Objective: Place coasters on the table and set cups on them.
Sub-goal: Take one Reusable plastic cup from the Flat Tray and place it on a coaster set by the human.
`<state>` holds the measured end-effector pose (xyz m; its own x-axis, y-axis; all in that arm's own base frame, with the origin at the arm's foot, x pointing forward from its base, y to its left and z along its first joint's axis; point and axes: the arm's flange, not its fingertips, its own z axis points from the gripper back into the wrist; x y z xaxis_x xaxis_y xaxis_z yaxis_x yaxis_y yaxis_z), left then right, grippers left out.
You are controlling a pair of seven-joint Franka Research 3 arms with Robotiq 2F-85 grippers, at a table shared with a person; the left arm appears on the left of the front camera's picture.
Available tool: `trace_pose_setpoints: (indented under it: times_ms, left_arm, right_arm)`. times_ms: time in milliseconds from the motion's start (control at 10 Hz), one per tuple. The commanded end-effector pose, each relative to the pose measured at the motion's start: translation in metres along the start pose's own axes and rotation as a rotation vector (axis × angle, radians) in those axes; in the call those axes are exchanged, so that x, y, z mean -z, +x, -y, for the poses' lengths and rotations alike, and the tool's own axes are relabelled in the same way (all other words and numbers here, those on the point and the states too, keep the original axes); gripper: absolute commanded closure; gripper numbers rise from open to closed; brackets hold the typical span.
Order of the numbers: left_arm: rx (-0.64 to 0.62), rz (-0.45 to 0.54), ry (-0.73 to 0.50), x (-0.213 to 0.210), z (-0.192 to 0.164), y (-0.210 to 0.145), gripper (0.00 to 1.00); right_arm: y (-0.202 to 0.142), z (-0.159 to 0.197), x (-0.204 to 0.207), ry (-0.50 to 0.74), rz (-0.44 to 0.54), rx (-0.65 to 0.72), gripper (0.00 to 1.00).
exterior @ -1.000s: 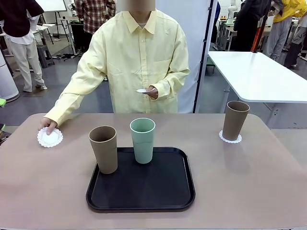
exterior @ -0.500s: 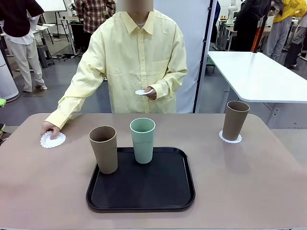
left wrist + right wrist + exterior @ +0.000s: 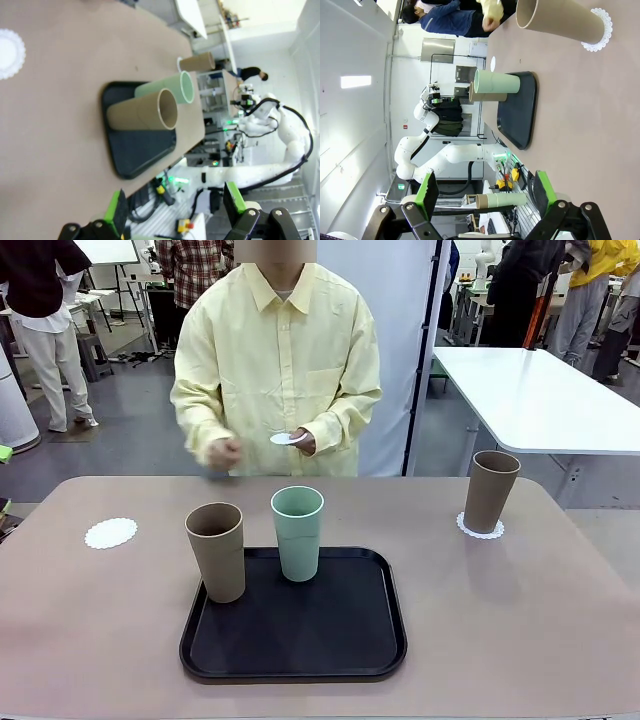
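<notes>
The left fingers point(image 3: 116, 216), black with green pads, are spread wide with nothing between them, raised above the robot's side of the desk point(image 3: 500, 620). The right fingers point(image 3: 427, 192) are likewise spread apart and empty, also on the robot's side.

Beyond them, a black tray point(image 3: 300, 630) sits in the middle of the beige-pink desk. A mint-green cup point(image 3: 298, 532) stands upright on the tray, near the middle of its far edge. A brown cup point(image 3: 216, 550) stands upright at the tray's far left corner, just beside the mint-green one and not touching it.

Well to the left of the tray, a bare coaster point(image 3: 110, 533), white and lacy, lies flat on the desk. Well to the right of the tray, a second brown cup point(image 3: 490, 490) stands upright on a second coaster point(image 3: 480, 531), whose scalloped edge shows around the cup's base.

Past the tray's far edge, a person in a pale yellow shirt point(image 3: 280, 360) stands at the far side of the desk. One hand point(image 3: 304, 443) holds a third coaster point(image 3: 284, 438) at waist height. The other hand point(image 3: 222, 452) is blurred and raised clear of the desk.
</notes>
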<state>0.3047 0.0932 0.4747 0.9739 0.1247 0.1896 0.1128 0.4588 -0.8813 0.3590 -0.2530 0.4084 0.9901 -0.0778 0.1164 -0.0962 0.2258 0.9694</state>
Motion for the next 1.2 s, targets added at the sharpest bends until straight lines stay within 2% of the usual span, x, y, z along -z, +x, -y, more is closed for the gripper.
trace_pose_setpoints:
  times_ms: [0,600,700,800,1000,1100]
  left_arm:
    - [0.012,0.008,-0.02,-0.001,0.0,-0.001,0.0]
    - [0.0,0.0,0.0,0.0,0.0,0.0,0.0]
    - [0.123,0.011,0.073,0.004,0.006,0.023,0.0]
    - [0.321,-0.038,0.152,0.012,0.014,0.047,0.0]
    - [0.631,-0.209,0.27,0.028,0.035,0.079,0.0]
    - [0.768,-0.327,0.316,0.04,0.047,0.085,0.0]
  right_arm:
    - [-0.001,0.001,-0.001,-0.003,-0.004,0.003,0.0]
    - [-0.001,0.001,-0.001,-0.003,-0.004,0.003,0.0]
    - [-0.001,0.001,-0.001,-0.003,-0.004,0.003,0.0]
    - [-0.001,0.001,-0.001,-0.003,-0.004,0.003,0.0]
    - [-0.001,0.001,-0.001,-0.003,-0.004,0.003,0.0]
    - [-0.001,0.001,-0.001,-0.003,-0.004,0.003,0.0]
